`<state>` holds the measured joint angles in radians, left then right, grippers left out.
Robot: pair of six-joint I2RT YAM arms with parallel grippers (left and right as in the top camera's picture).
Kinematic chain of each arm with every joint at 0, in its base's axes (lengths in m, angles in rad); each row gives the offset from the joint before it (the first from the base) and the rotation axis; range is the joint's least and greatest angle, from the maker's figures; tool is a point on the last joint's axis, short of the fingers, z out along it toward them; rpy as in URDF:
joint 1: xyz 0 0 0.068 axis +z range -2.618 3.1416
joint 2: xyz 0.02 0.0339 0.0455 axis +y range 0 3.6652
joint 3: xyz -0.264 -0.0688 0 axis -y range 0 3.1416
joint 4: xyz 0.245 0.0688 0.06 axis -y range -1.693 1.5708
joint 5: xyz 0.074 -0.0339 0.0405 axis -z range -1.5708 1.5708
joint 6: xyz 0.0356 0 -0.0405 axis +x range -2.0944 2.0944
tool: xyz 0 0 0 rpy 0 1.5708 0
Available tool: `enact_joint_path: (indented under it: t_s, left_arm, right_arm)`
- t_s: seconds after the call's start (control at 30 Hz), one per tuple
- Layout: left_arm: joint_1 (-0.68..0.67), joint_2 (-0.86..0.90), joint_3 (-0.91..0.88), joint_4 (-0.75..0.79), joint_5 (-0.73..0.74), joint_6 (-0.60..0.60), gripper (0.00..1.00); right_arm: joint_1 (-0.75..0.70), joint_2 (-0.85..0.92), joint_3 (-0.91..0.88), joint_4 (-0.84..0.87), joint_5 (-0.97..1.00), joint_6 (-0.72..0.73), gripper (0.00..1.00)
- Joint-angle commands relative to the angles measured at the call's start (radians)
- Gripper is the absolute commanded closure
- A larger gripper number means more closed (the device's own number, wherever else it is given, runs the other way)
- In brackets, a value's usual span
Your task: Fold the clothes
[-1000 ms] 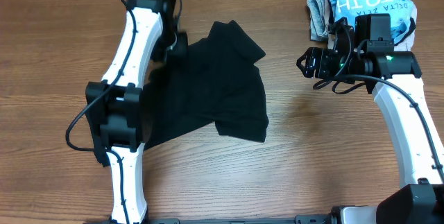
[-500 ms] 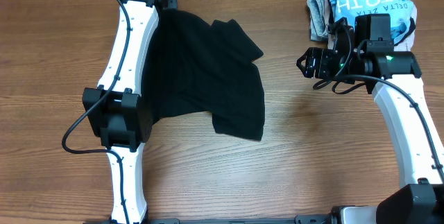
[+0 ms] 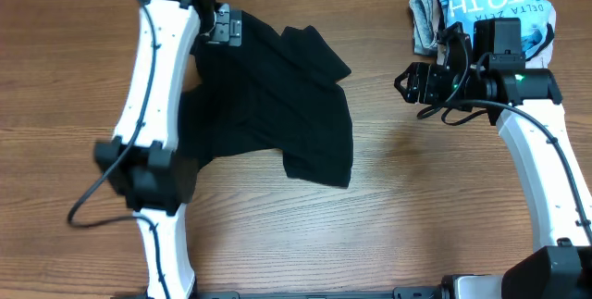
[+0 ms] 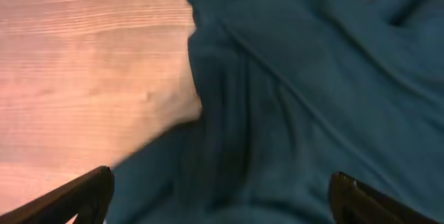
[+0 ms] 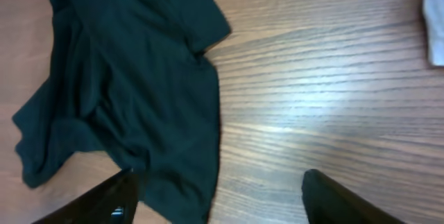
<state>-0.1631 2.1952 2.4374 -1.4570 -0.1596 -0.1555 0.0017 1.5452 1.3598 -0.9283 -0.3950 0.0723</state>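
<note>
A black garment [image 3: 277, 105] lies crumpled and partly spread on the wooden table [image 3: 416, 197], left of centre. My left gripper [image 3: 225, 29] hovers open over its far left corner with nothing between the jaws. In the left wrist view the dark cloth [image 4: 298, 92] fills the space below the widely spread left gripper [image 4: 222, 196]. My right gripper [image 3: 407, 84] stands open above bare wood, to the right of the garment and apart from it. The right wrist view shows the garment [image 5: 132, 71] to the left of the right gripper [image 5: 218, 196].
A stack of folded clothes [image 3: 481, 7], grey and light blue with lettering, sits at the far right corner behind the right arm. A white edge of that stack [image 5: 436, 23] shows in the right wrist view.
My left gripper has pulled the garment's left part toward the far edge, then opened and let it go. The cloth now lies no wider than before. The right arm has stayed put.
</note>
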Motion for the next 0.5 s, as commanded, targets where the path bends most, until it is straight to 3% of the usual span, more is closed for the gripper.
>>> enact_joint_path:
  t_s: [0.0, 0.17, 0.27, 0.47]
  left_arm:
    - [0.000, -0.135, 0.045, -0.051, 0.079, -0.039, 0.00]
    - [0.000, -0.212, 0.045, -0.171, 0.082, -0.059, 0.00]
    - [0.000, -0.241, 0.034, -0.233, 0.101, -0.048, 0.00]
    - [-0.024, -0.289, -0.104, -0.233, 0.145, -0.042, 0.00]
  right_arm:
    - [0.005, -0.061, 0.026, -0.011, -0.026, 0.043, 0.18]
    - [0.031, -0.126, 0.026, -0.042, -0.024, 0.090, 0.13]
    - [0.065, -0.164, 0.026, -0.062, 0.008, 0.116, 0.00]
    - [0.137, -0.181, 0.026, -0.077, 0.104, 0.139, 0.00]
